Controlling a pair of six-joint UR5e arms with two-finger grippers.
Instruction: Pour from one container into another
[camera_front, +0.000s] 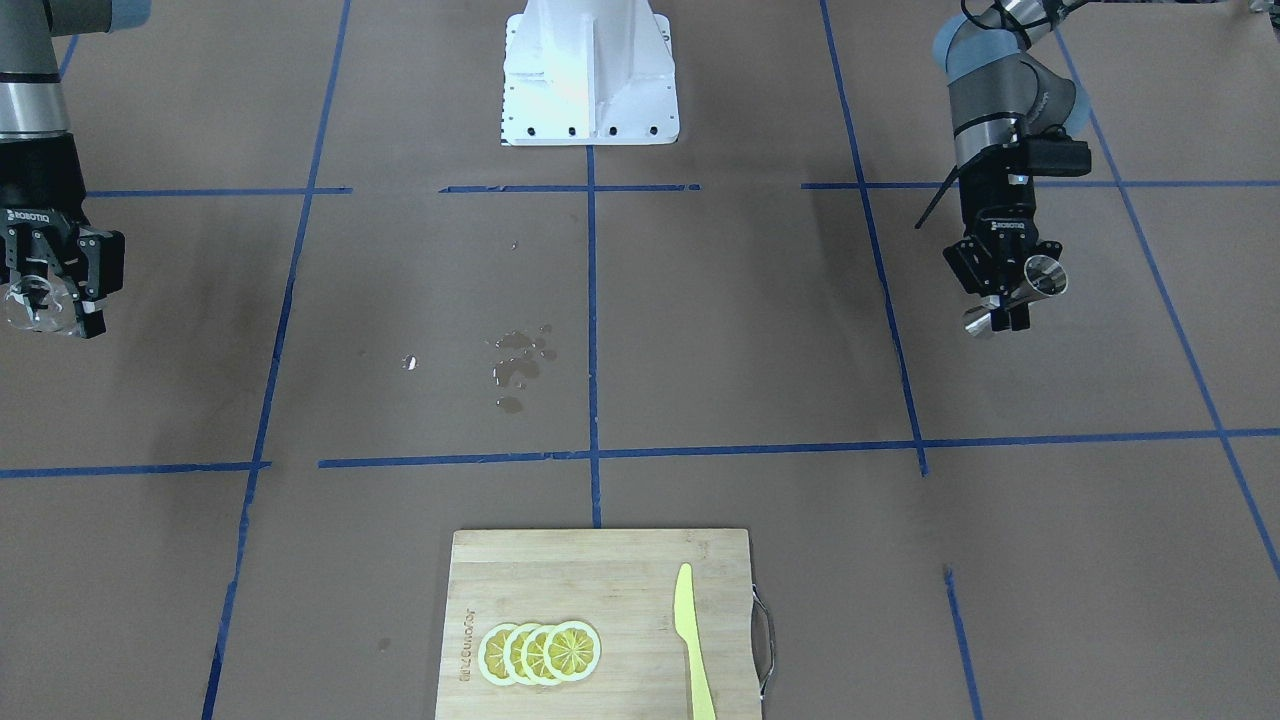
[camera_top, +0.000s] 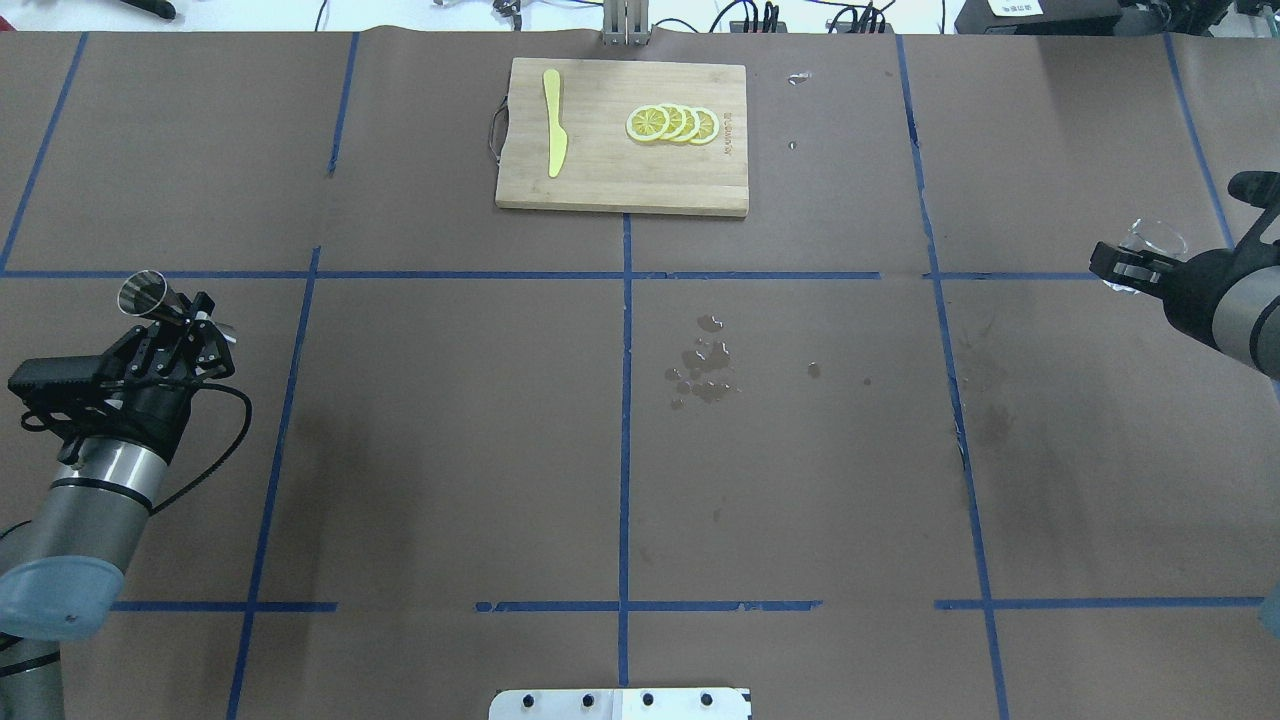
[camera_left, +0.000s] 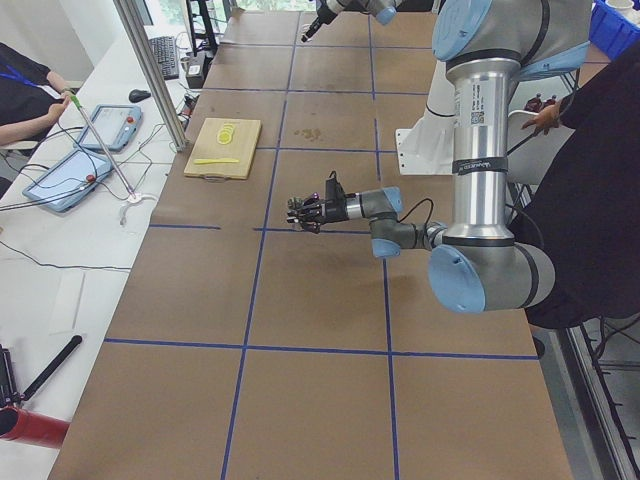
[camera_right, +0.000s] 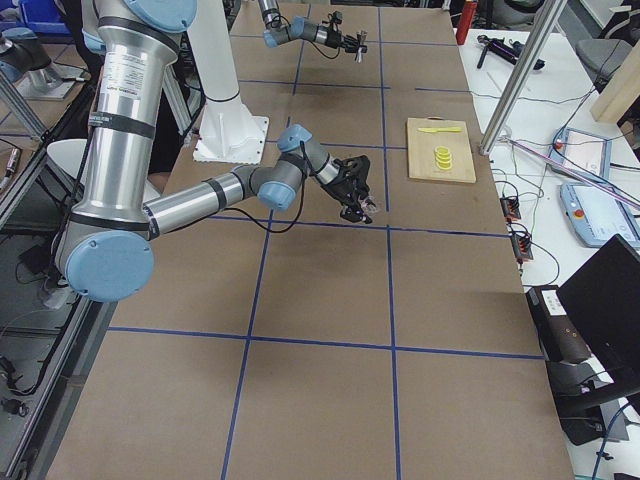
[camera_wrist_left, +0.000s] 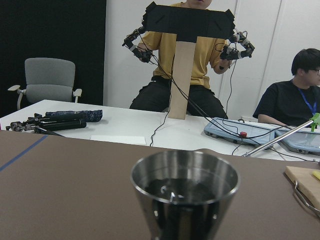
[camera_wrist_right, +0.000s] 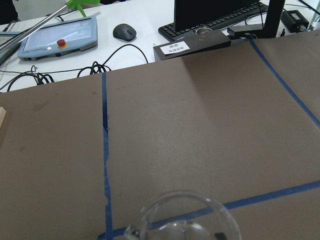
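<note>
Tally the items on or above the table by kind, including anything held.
metal cup: 1
clear glass cup: 1
cutting board: 1
yellow knife: 1
lemon slices: 4
Total: 8

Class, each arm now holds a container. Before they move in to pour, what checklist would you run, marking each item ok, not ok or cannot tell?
1. The left gripper is shut on the metal cup: ok.
2. The right gripper is shut on the clear glass: ok.
3. Liquid in the metal cup: cannot tell; its inside looks dark with glints.
4. Containers close enough to pour: not ok; they are at opposite ends of the table.
5. Table dry: not ok; spilled droplets lie near its centre.
6. The cutting board is out of the way: ok, at the far edge.
</note>
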